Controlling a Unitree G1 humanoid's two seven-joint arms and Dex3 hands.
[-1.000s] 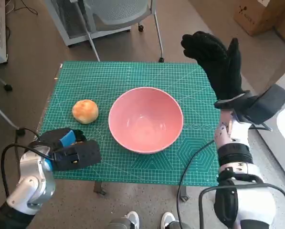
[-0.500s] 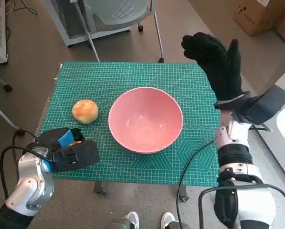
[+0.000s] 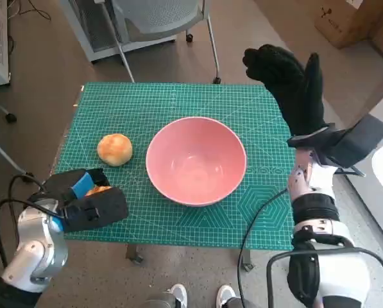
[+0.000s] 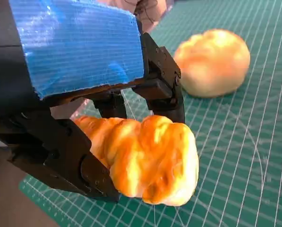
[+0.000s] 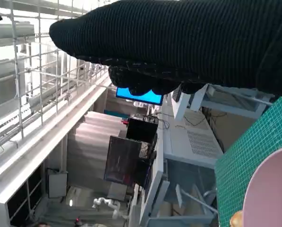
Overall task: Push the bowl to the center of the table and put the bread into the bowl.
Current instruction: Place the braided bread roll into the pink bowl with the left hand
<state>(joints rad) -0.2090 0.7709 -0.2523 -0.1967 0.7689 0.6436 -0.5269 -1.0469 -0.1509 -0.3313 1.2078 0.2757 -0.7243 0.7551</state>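
Left hand [image 3: 82, 199] at the near left corner of the tabletop [image 3: 178, 96], its fingers [image 4: 164, 90] pinching a bread piece [image 4: 145, 158] held between them just above the green mat. A second round bread roll [image 3: 115, 149] lies on the mat just beyond the fingers, and the pink bowl [image 3: 195, 160] sits further off to their right, about mid-tabletop. Right hand [image 3: 290, 80] raised over the far right edge, fingers straight and pressed together, holding nothing.
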